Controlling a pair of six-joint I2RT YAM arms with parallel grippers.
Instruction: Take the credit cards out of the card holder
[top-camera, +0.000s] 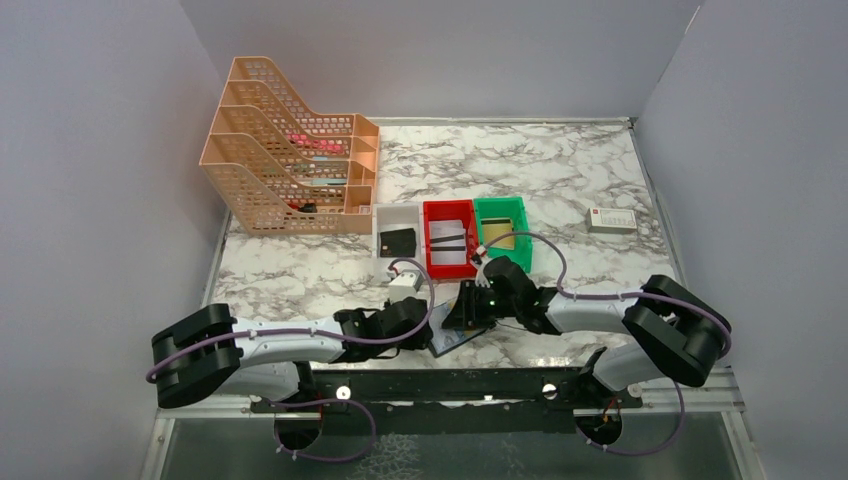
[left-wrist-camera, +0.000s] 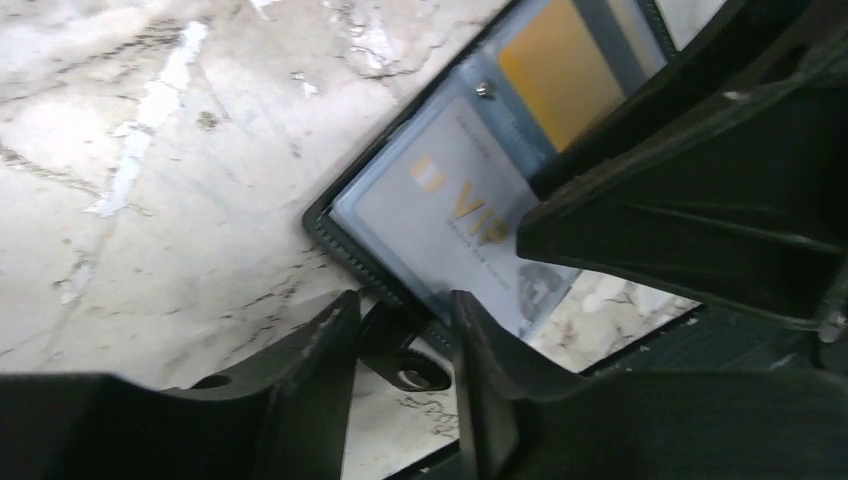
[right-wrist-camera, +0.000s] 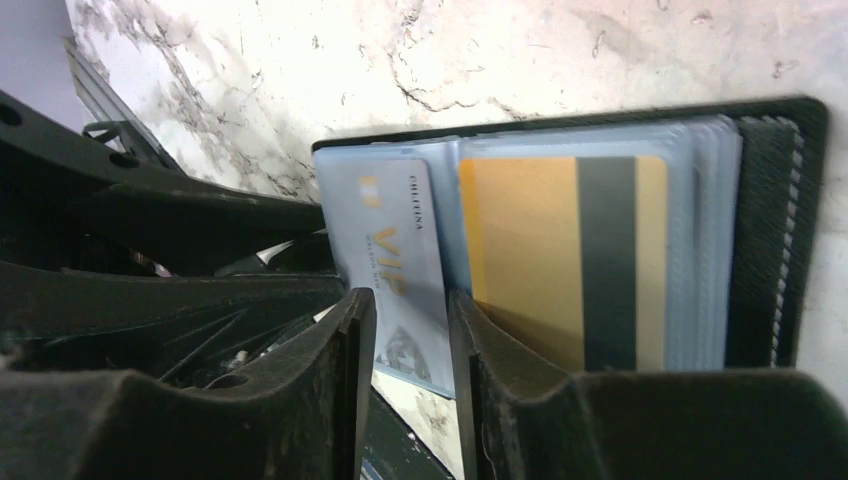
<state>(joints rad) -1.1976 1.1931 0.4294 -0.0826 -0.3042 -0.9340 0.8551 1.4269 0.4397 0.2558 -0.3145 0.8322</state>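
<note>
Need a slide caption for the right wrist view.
Right fingers straddle a pale VIP card beside a gold card in the open black card holder on the marble table.

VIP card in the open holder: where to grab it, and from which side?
Pinch the VIP card by the long edge that seems to poke out of its pocket, coming in from that open edge, where the right gripper is. It is thin and flat, so the jaws should close across its faces.

left end effector (left-wrist-camera: 402, 308) | jaws straddle card holder (left-wrist-camera: 348, 256) edge | VIP credit card (left-wrist-camera: 450, 190) showing
</note>
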